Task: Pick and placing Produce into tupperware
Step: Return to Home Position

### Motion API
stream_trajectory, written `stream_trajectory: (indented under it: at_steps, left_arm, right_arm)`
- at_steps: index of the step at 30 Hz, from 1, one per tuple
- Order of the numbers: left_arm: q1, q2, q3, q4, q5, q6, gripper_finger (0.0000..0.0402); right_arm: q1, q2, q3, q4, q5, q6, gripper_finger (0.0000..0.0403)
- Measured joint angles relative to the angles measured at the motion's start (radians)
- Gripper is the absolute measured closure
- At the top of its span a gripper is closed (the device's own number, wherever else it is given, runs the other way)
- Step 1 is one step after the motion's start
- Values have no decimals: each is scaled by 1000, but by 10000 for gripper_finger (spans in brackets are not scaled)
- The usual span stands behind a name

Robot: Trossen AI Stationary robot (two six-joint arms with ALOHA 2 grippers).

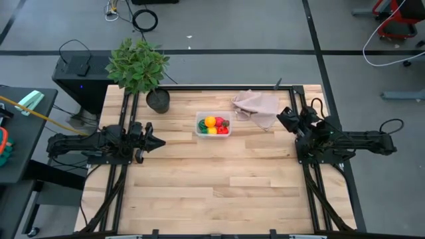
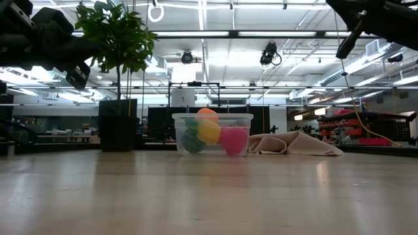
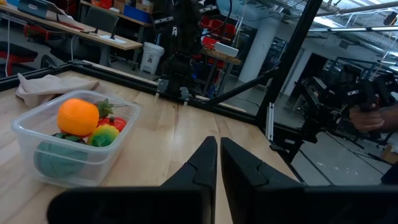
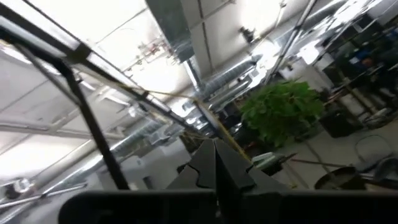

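Over the tabletop point(image 1: 199, 179) seen from above, the tupperware point(image 1: 197, 124) sits uncovered with its mouth up. Its long axis runs from one arm's side toward the other. The produce point(image 1: 214, 125) is heaped inside it, and no loose piece shows on the boards. That likely explains why both arms stand off. The left gripper point(image 1: 159, 141) is well apart from the box on the left arm's side. The right gripper point(image 1: 284, 119) is well apart on the other side, beyond the beige cloth point(image 1: 257, 106) lying just beside the box.

From tabletop height, the tupperware point(image 2: 243, 124) shows its long side. An orange piece point(image 2: 208, 114) rides above the rim, with yellow, green and pink-red pieces below.

Past the left wrist, the left gripper point(image 3: 217, 142) has its fingers pressed nearly together on nothing. It aims past the tupperware point(image 3: 25, 124), not into it.

Past the right wrist, the right gripper point(image 4: 214, 144) is likewise closed and empty. It is tipped up toward the ceiling, with the box out of view, and is still moving.
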Motion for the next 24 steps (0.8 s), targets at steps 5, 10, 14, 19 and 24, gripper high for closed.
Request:
stream_trajectory:
  at_steps: [5, 10, 14, 19, 24]
  left_arm:
    - [0, 0, 0, 0, 0, 0, 371]
    - [0, 0, 0, 1, 0, 0, 363]
    - [0, 0, 0, 1, 0, 0, 361]
    - [0, 0, 0, 1, 0, 0, 365]
    - [0, 0, 0, 0, 0, 0, 372]
  right_arm:
    - [5, 0, 0, 58, -42, 17, 403]
    - [21, -4, 0, 234, -17, -35, 403]
    - [21, -4, 0, 331, -19, -38, 403]
    - [21, -6, 0, 459, -27, -61, 403]
    - [21, -24, 0, 567, -39, -68, 403]
